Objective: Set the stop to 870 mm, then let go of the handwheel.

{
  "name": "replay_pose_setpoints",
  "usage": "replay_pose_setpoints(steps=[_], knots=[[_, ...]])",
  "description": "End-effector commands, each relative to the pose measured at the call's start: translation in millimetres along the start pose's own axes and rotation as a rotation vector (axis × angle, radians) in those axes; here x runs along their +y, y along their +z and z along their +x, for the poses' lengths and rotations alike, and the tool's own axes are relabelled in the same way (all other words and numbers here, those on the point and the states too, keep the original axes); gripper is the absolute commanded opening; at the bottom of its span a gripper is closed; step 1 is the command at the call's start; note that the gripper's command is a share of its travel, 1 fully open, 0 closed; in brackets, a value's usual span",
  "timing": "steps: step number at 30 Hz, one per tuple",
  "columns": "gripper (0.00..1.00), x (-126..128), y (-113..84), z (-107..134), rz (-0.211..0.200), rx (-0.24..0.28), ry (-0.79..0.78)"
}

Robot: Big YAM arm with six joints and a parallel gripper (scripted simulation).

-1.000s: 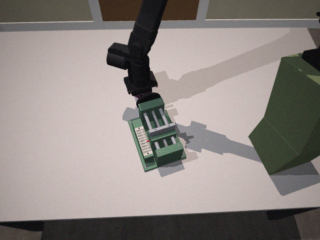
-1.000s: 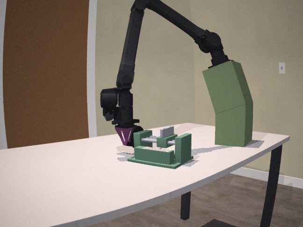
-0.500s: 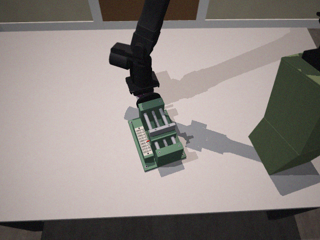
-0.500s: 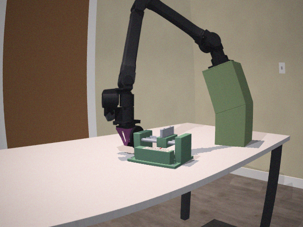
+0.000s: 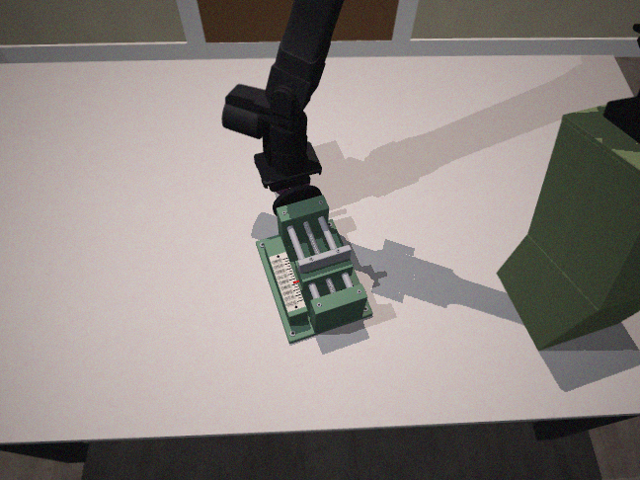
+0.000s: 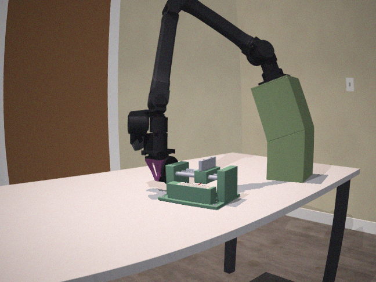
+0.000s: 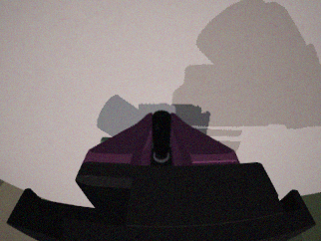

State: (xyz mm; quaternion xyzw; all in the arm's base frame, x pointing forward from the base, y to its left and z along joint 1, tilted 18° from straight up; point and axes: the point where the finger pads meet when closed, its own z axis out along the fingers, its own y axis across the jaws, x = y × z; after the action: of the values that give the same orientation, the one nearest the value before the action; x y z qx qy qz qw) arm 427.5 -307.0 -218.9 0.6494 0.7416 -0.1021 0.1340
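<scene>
Gripper (image 5: 282, 192) (image 6: 158, 179) (image 7: 161, 119) pinching blk handwheel (image 5: 299, 195) (image 6: 172, 161) (image 7: 160, 133), far end of grn stop unit (image 5: 338, 308) (image 6: 191, 194) in top view; red ptr (image 5: 295, 282) (image 6: 199, 184) approx mid-scale.
</scene>
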Motion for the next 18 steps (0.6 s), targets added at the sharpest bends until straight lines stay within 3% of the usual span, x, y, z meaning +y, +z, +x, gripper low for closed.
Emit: replay_pose_setpoints(steps=[1, 13, 18], knots=[[0.06, -33, 13.1, 0, 0.047, 0.015, 0.004], [0.06, -38, 10.4, 1, 0.051, 0.019, 0.002], [0.06, -32, -9.0, -15, 0.021, -0.008, 0.012]])
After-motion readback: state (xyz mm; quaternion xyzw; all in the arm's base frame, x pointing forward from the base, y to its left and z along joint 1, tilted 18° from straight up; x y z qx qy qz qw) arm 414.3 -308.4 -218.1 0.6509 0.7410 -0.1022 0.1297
